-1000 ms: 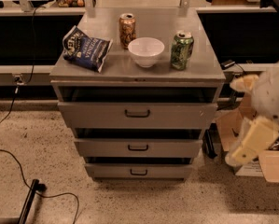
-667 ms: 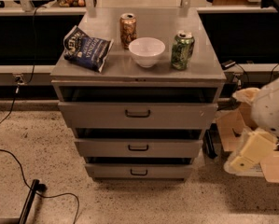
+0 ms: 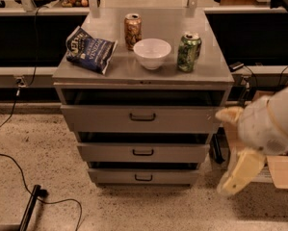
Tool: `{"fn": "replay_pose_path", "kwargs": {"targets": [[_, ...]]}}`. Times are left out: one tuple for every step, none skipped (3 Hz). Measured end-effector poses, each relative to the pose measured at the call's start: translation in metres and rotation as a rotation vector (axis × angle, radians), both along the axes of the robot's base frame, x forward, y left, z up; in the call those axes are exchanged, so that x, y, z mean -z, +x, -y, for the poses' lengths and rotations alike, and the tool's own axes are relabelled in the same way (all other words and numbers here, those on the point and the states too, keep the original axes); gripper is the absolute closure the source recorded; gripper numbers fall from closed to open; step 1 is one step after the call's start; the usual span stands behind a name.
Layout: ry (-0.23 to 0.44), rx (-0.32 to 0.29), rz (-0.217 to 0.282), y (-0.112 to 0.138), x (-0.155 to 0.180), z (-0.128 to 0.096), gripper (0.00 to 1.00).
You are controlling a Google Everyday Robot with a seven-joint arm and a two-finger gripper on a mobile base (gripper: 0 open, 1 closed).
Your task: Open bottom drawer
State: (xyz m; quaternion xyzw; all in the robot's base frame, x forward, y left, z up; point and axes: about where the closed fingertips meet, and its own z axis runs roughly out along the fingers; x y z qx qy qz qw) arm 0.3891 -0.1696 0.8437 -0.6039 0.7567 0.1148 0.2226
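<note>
1. Your gripper (image 3: pixel 230 150) is hanging to the right of the cabinet (image 3: pixel 143 86), close to its edge. Its two fingers are apart and holding nothing.
2. The bottom drawer (image 3: pixel 110 176) is sitting lowest, just above the floor.
3. You are aiming for its small dark handle (image 3: pixel 143 177), so go lower and left.
4. Close only when the fingers are sitting around the handle, then pull straight out.

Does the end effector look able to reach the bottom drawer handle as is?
Probably yes: the end effector hangs right of the cabinet, apart from the bottom drawer, with nothing between it and the handle.
</note>
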Motion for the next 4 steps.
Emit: {"fn": "replay_pose_path", "kwargs": {"targets": [[0.063, -0.029, -0.007, -0.020, 0.073, -0.020, 0.00], [0.117, -0.022, 0.021, -0.029, 0.134, -0.032, 0.00], [0.105, 0.002, 0.057, -0.017, 0.138, -0.029, 0.00], [0.088, -0.033, -0.018, -0.017, 0.162, -0.035, 0.00]]}}
